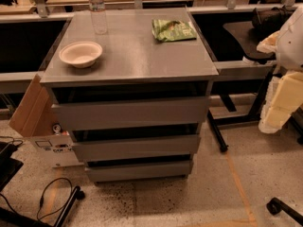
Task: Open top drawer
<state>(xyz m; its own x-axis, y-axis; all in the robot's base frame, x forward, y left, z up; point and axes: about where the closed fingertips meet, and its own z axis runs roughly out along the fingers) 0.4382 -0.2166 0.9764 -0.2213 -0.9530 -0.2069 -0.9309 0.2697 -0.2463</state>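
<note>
The top drawer [130, 112] is the widest of three plain grey fronts in a grey cabinet, just under the cabinet top [142, 60]. A dark gap runs above its front panel, and none of its tray body shows. Two shorter-looking fronts [136, 147] [138, 170] sit below it. My white and cream arm [288, 79] stands at the right edge, well right of the cabinet. My gripper [269, 16] looks like the pale shape at the arm's left side, far from the drawer and touching nothing on the cabinet.
On the cabinet top stand a white bowl [80, 54], a clear water bottle [98, 11] and a green chip bag [173, 30]. A cardboard box [33, 110] leans at the left. Desk legs [217, 131] stand at the right and cables [52, 197] lie on the floor at the left.
</note>
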